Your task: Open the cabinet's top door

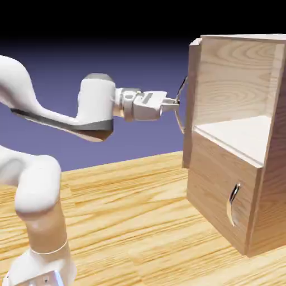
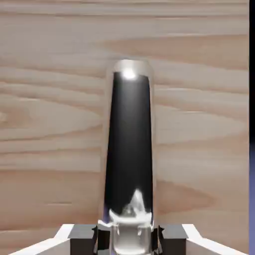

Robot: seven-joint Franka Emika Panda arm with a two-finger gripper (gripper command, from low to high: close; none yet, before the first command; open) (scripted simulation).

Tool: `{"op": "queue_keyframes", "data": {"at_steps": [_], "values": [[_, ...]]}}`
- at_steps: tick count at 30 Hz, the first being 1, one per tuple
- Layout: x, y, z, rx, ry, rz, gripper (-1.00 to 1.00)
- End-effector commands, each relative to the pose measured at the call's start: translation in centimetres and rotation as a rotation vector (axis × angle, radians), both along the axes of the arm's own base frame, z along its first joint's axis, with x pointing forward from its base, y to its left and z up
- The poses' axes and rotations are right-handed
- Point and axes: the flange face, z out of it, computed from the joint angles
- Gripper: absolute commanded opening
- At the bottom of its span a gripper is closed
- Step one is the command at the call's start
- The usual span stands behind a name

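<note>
Top door (image 1: 192,84) of the cabinet (image 1: 234,190) stands swung out, seen edge-on at the cabinet's left front corner; the upper compartment behind it is exposed, pale inner walls and a flat whitish shelf floor. Door is a flat panel, light-brown wood grain running in long bands across the hand view (image 2: 50,124). Its handle (image 2: 129,149) is a curved chrome bar, dark mirror face with a bright highlight at the rounded top end. Gripper (image 1: 174,104) reaches in level from the left, closed narrowly on that handle; in the hand view the bar sits between the two grey finger tips (image 2: 82,238), touching both. Lower door (image 1: 220,192) is shut, shorter, same grain, with its own curved silver handle (image 1: 233,204). Cabinet sits at the right on a table (image 1: 128,223) of warmer, yellower planked wood. Arm (image 1: 39,167) is smooth white with grey trim. Backdrop is plain blue-violet, darkening to black at the top.
</note>
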Motion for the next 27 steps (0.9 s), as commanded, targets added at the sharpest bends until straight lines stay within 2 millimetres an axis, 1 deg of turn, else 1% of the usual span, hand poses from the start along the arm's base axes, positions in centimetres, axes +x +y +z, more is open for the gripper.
{"op": "queue_keyframes", "data": {"at_steps": [1, 7, 12, 20, 27], "values": [[-0.3, 0.5, 0.0, 0.002, 0.000, -0.017, -1.00], [-1.9, 3.8, 0.0, 0.002, 0.000, -0.123, -1.00], [-3.1, 7.5, 0.0, 0.002, 0.000, -0.235, -1.00], [-4.4, 14.5, 0.0, 0.002, 0.000, -0.439, -1.00], [-4.3, 21.3, 0.0, 0.002, -0.001, -0.632, -1.00]]}}
